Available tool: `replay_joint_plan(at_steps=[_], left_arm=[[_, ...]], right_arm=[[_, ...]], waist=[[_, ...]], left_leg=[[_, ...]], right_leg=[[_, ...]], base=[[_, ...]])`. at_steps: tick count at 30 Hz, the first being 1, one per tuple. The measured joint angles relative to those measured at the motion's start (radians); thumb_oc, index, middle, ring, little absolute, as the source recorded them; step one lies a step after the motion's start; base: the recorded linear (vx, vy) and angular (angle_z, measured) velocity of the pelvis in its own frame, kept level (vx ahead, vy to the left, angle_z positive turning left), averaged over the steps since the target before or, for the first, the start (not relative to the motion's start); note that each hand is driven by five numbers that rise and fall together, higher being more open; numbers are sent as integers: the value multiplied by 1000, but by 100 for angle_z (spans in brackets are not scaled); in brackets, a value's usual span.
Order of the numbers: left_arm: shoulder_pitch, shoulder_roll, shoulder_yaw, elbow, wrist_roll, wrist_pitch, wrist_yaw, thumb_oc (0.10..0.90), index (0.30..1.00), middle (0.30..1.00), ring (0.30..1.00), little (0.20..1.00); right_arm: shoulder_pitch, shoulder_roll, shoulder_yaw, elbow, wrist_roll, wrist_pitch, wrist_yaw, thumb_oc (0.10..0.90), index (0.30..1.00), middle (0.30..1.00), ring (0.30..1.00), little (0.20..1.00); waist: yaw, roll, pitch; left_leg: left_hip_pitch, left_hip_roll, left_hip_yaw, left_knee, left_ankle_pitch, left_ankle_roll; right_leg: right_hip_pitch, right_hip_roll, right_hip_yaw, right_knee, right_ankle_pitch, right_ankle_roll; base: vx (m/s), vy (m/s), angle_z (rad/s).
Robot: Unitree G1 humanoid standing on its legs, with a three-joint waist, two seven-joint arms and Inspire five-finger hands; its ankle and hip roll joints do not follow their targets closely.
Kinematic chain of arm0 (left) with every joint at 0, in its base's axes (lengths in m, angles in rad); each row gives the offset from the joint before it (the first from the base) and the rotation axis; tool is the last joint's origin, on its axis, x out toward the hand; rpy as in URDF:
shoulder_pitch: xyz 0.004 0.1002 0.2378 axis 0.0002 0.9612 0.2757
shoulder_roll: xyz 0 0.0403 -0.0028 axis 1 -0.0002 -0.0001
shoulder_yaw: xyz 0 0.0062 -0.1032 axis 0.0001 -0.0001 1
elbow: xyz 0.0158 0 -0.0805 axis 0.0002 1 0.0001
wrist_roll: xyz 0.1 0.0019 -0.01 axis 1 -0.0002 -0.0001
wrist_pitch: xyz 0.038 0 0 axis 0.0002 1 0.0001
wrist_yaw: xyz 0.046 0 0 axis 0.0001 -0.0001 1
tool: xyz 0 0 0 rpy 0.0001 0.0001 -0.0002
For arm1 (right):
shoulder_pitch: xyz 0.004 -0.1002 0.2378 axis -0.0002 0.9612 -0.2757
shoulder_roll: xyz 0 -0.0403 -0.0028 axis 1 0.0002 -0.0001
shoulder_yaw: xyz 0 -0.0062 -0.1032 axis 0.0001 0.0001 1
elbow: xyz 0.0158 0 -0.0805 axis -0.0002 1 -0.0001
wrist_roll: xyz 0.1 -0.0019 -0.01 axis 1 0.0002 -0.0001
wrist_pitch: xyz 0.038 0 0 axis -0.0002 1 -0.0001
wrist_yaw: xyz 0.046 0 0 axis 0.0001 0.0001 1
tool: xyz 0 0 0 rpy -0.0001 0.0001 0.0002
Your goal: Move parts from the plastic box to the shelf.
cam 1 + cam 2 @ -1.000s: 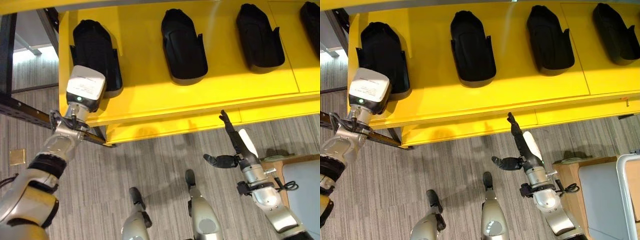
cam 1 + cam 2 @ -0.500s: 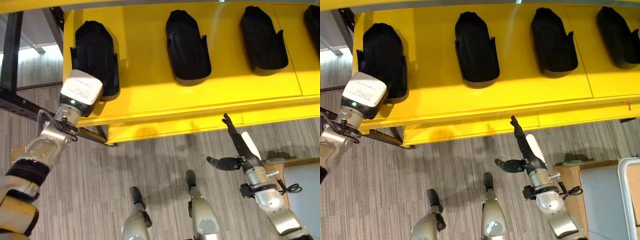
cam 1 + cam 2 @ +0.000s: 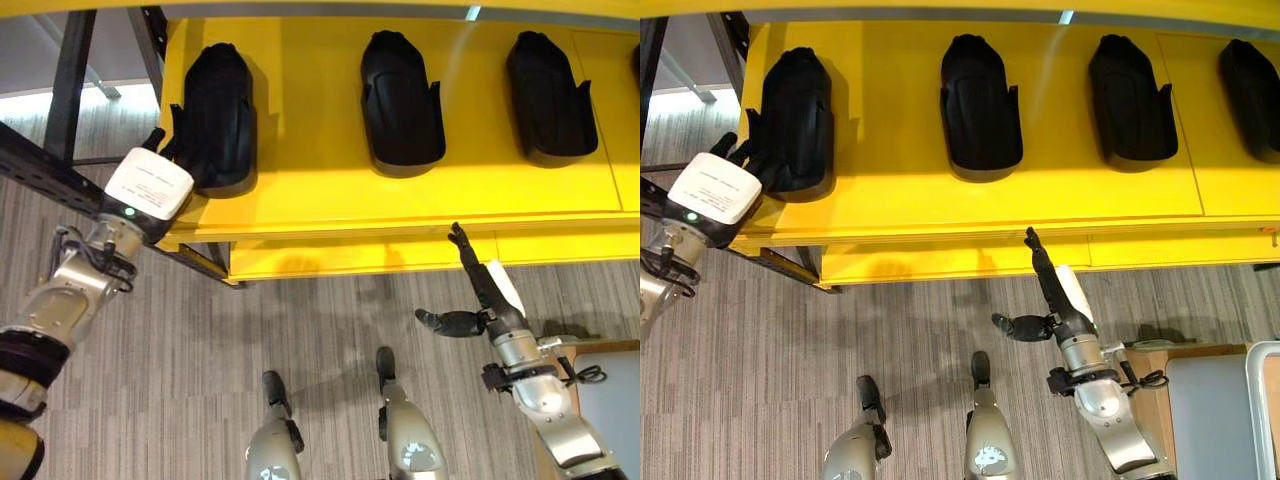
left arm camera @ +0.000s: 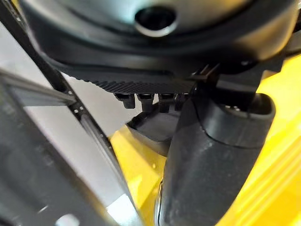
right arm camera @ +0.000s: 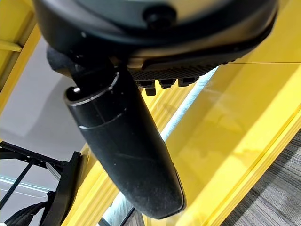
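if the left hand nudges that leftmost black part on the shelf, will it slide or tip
The leftmost black part looks like a rigid moulded shell lying flat, so probably sliding rather than tipping. The yellow shelf appears smooth and glossy, so likely little grip. The left hand is at its near corner, so it may pivot.

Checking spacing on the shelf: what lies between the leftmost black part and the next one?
Bare yellow shelf separates the leftmost black part from the next part, per the left eye view.
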Motion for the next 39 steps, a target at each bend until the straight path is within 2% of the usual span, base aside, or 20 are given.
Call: replay_joint_plan(at_steps=[4, 8, 9, 11, 15, 17, 20, 21, 22, 23, 31, 34, 35, 39], left_arm=[[30, 0, 56, -75, 0, -15, -3, 900, 1000, 1000, 1000, 1000], [134, 1, 204, -164, -3, -20, -6, 900, 1000, 1000, 1000, 1000], [202, 1, 274, -212, -8, -21, -6, 900, 1000, 1000, 1000, 1000], [232, 1, 305, -232, -8, -21, -6, 900, 1000, 1000, 1000, 1000], [371, -21, 460, -337, -33, -34, -13, 900, 1000, 1000, 1000, 1000], [428, -103, 533, -395, -63, -43, -14, 900, 1000, 1000, 1000, 1000], [449, -161, 536, -440, -130, -69, -17, 900, 1000, 1000, 1000, 1000], [493, -275, 573, -494, -173, -63, -20, 900, 1000, 1000, 1000, 1000], [530, -351, 574, -535, -207, -63, -20, 900, 1000, 1000, 1000, 1000], [545, -378, 569, -545, -207, -64, -20, 900, 1000, 1000, 1000, 1000], [547, -406, 472, -456, -206, -75, -41, 900, 1000, 1000, 1000, 1000], [526, -405, 416, -410, -206, -57, -43, 900, 1000, 1000, 1000, 1000], [507, -406, 362, -376, -204, -57, -47, 900, 1000, 1000, 1000, 1000], [489, -433, 316, -339, -204, -57, -57, 900, 1000, 1000, 1000, 1000]], right_arm=[[0, 8, -22, 0, 0, 5, 1, 900, 1000, 1000, 1000, 1000], [4, 10, -42, 0, 0, 8, 1, 900, 1000, 1000, 1000, 1000], [10, 16, -54, 0, 0, 10, 2, 900, 1000, 1000, 1000, 1000], [21, 19, -65, 0, 0, 14, 1, 900, 1000, 1000, 1000, 1000], [29, 30, -80, 0, 0, 29, 4, 900, 1000, 1000, 1000, 1000], [30, 45, -95, 0, 0, 34, 11, 900, 1000, 1000, 1000, 1000], [23, 47, -100, 0, 0, 37, 13, 900, 1000, 1000, 1000, 1000], [26, 48, -102, -6, 0, 40, 17, 900, 1000, 1000, 1000, 1000], [32, 48, -105, -7, 1, 47, 17, 900, 1000, 1000, 1000, 1000], [32, 48, -105, -7, 1, 48, 17, 900, 1000, 1000, 1000, 1000], [29, 47, -103, -7, 1, 50, 17, 900, 1000, 1000, 1000, 1000], [29, 47, -102, -7, 1, 51, 16, 900, 1000, 1000, 1000, 1000], [27, 47, -96, -7, 1, 51, 16, 900, 1000, 1000, 1000, 1000], [28, 47, -95, -7, 0, 52, 15, 900, 1000, 1000, 1000, 1000]], waist=[[-1, 0, 0], [3, 2, -1], [6, 4, -1], [14, 7, -3], [28, 9, -4], [30, 10, -4], [45, 11, -5], [44, 18, -16], [44, 18, -19], [43, 18, -21], [30, 10, -34], [27, 8, -42], [26, 0, -48], [19, -8, -52]], left_leg=[[6, 0, 0, 1, 0, 0], [21, 0, 1, 0, 0, 0], [28, 0, 1, 0, 0, 0], [35, 1, -2, -1, -1, 0], [35, 0, -9, 0, -1, 1], [47, -1, -7, -2, -2, 1], [52, 0, -10, -2, -4, 2], [53, -2, -10, -2, -6, 4], [60, 0, -10, -2, -7, 3], [61, 1, -10, -2, -7, 3], [60, 1, -10, 0, -5, 4], [60, 1, -10, 0, -5, 3], [60, 1, -10, -1, -5, 3], [60, 1, -9, -1, -5, 3]], right_leg=[[5, 0, 1, 1, 0, 0], [21, 0, 1, -1, 0, 0], [28, 0, 1, -3, 0, 0], [37, 1, 0, -5, 0, -1], [43, 1, -4, -5, 0, -1], [53, -1, -4, -7, 0, 0], [62, 0, -6, -9, -1, -1], [63, -2, -6, -8, 0, -1], [70, 0, -6, -9, -1, -1], [71, 1, -5, -9, -1, -1], [68, 1, -4, -5, 0, -2], [68, 1, -4, -5, 0, -2], [68, 2, -4, -5, 0, -2], [68, 2, -3, -5, 0, -2]], base=[[0, 0, 0], [0, 0, 0], [0, 0, 0], [0, 0, 0], [8, -8, 3], [3, -9, 2], [0, 0, 0], [0, 0, 0], [0, 0, 0], [0, 0, 0], [0, 0, 0], [0, 0, 0], [0, 0, 0], [0, 0, 0]])
